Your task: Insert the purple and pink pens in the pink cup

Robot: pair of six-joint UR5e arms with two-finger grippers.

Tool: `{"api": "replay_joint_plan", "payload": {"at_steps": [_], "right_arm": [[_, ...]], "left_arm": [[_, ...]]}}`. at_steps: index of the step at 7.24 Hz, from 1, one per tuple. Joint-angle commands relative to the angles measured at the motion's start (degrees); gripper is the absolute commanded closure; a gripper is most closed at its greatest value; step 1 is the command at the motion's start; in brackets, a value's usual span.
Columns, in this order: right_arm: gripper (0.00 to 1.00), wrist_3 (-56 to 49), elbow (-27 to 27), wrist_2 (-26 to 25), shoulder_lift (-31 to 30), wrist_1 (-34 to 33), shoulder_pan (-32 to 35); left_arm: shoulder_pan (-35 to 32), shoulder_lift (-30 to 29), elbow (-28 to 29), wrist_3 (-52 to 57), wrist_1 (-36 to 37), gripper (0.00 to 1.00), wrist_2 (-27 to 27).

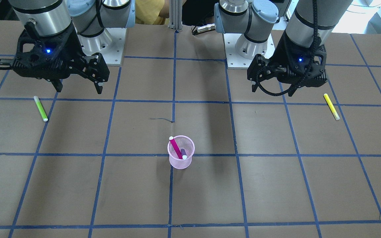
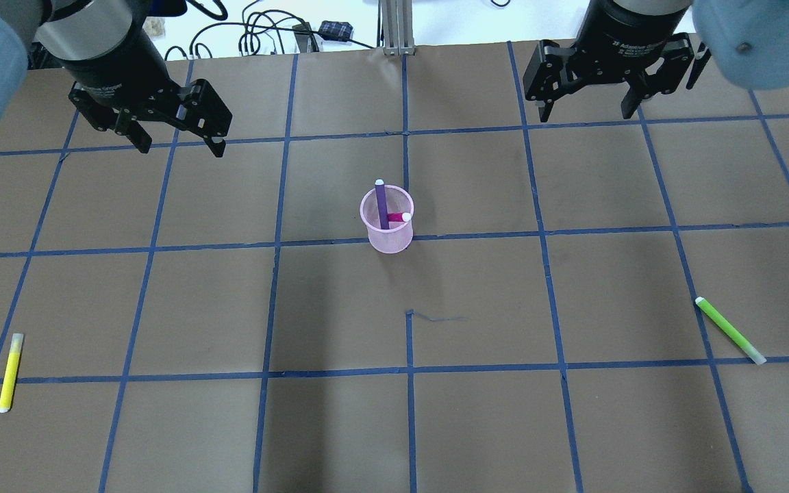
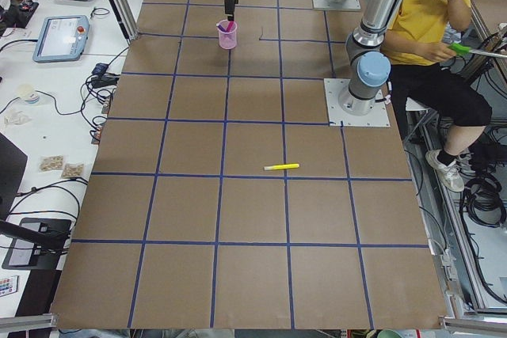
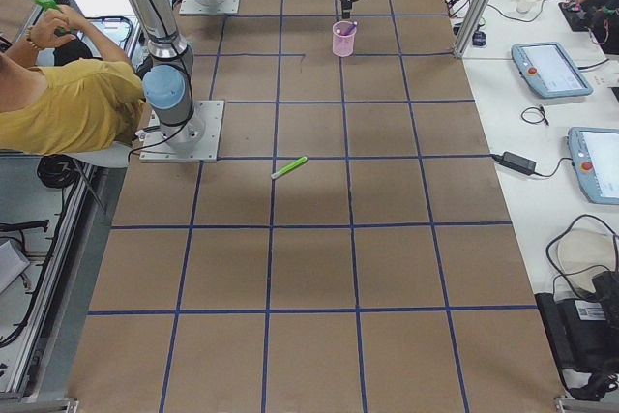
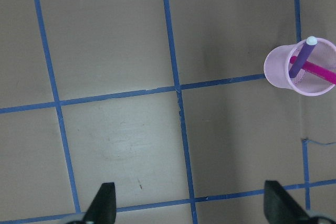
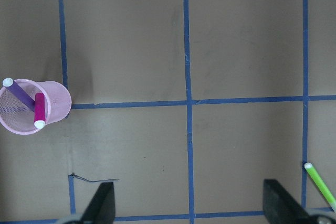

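Observation:
The pink mesh cup (image 2: 389,239) stands upright near the table's middle, also in the front view (image 1: 180,162). The purple pen (image 2: 381,202) and the pink pen (image 2: 398,218) both stand inside it, leaning on the rim. In the front view the pink pen (image 1: 175,148) and the purple pen (image 1: 183,153) show in the cup. My left gripper (image 2: 179,147) is open and empty, raised to the far left of the cup. My right gripper (image 2: 586,115) is open and empty, raised to the far right. The cup also shows in the left wrist view (image 5: 275,72) and the right wrist view (image 6: 59,103).
A yellow pen (image 2: 10,372) lies on the table near my left side, and a green pen (image 2: 730,330) lies near my right side. Brown paper with blue tape lines covers the table. A person in yellow (image 3: 432,21) sits behind the robot bases.

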Motion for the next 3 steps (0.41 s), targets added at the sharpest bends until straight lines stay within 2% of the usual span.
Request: {"api": "replay_joint_plan", "payload": {"at_steps": [1,3], "right_arm": [[0.01,0.26,-0.06,0.06,0.09,-0.15,0.18],[0.0,0.44,-0.15,2.16,0.18,-1.03,0.18]], "left_arm": [[-0.07,0.51,-0.08,0.05,-0.05,0.0,-0.14],[0.1,0.95,0.01,0.05,-0.05,0.0,0.12]]}}
